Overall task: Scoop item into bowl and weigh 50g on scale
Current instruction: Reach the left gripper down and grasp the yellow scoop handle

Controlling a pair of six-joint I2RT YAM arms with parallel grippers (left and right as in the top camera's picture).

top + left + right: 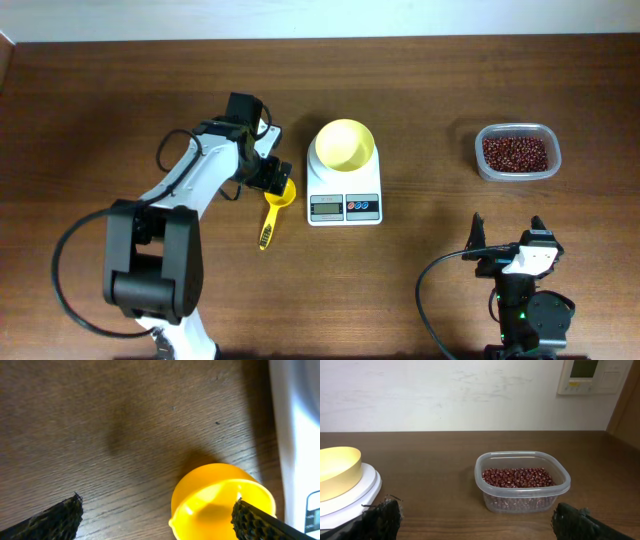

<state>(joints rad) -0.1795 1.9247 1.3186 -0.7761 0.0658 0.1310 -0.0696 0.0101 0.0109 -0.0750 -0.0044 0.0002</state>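
The pale-yellow bowl (345, 143) stands empty on the white scale (345, 206) at mid-table. The item, dark reddish-brown beans (515, 152), fills a clear tub at the right; the right wrist view shows the beans (517, 477) ahead, with the bowl (337, 472) and the scale (355, 495) at its left. My left gripper (277, 184) hangs open over the cup end of a yellow scoop (268, 225); in the left wrist view, one of its fingers (255, 522) overlaps the scoop's cup (215, 502). My right gripper (508, 235) stands open, short of the tub, holding nothing.
The clear rectangular tub (522, 497) sits right of the scale. The scoop's handle points toward the table's front edge. The scale's edge (295, 435) lies just right of the left gripper. A wall runs behind the table's back edge.
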